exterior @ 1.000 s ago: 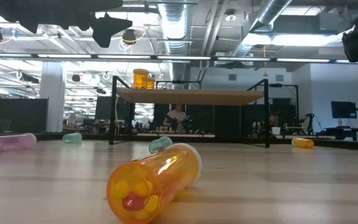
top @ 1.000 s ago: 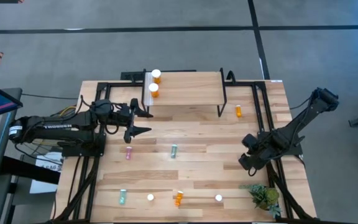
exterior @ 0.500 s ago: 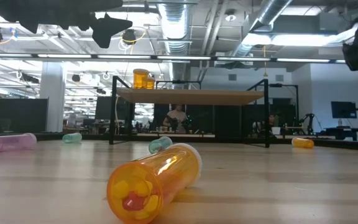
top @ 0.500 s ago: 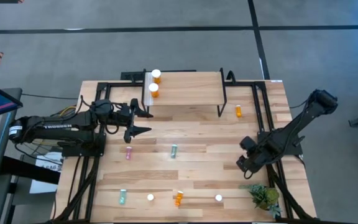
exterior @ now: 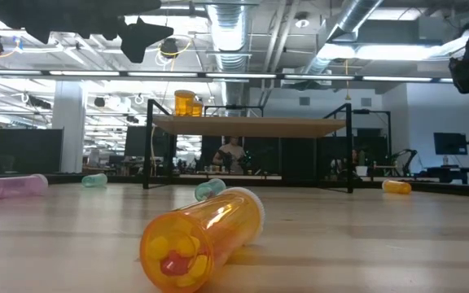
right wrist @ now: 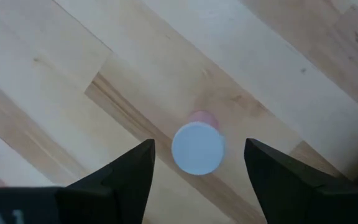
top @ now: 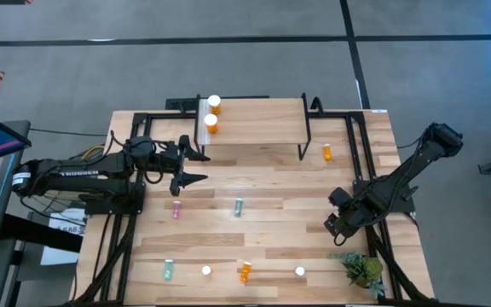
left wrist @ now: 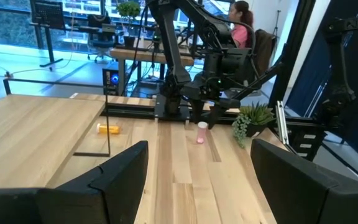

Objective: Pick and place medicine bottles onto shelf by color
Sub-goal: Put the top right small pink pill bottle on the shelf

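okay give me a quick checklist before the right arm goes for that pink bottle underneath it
1. Right gripper over the target: ok. It hangs above the upright pink bottle, whose white cap shows between the fingers.
2. Fingers clear of the cap: ok, a gap shows on both sides.
3. Bottle centred between the fingers: ok, roughly.
4. Nothing crowding the bottle: ok in the right wrist view. The plant stands nearby; clearance cannot tell.
5. Free room on the shelf: ok. Only two orange bottles stand at one end.
6. Left gripper out of the way: ok, open and empty near the shelf, far off.
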### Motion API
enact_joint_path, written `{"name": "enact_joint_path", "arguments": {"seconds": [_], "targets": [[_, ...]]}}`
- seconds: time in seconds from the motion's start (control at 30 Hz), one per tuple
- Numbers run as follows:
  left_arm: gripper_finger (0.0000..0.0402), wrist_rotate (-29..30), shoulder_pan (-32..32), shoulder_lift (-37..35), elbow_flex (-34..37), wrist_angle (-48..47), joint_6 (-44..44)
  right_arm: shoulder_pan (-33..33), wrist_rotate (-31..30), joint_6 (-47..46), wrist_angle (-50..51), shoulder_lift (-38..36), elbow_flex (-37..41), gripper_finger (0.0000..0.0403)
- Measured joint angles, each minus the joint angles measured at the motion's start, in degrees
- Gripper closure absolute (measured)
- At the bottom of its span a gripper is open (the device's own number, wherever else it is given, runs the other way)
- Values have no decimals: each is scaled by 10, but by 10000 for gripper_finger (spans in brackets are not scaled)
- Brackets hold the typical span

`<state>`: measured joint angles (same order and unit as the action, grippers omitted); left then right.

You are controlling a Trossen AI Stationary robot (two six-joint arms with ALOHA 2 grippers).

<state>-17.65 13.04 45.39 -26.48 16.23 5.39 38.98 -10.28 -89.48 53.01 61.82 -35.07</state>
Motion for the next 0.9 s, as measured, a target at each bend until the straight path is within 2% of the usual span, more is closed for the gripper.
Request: {"name": "enact_joint_path", "arguments": {"seconds": [0.47, 0.63, 0.9], "targets": [[132, 3, 0, 0, 0, 0, 4, 0, 0, 0, 0, 0, 0, 247], [132, 3, 0, 0, 0, 0, 4, 0, 0, 0, -1, 0, 0, 262], [132, 3, 0, 0, 0, 0, 4, -7, 0, 13, -5, 0, -17, 261]]}}
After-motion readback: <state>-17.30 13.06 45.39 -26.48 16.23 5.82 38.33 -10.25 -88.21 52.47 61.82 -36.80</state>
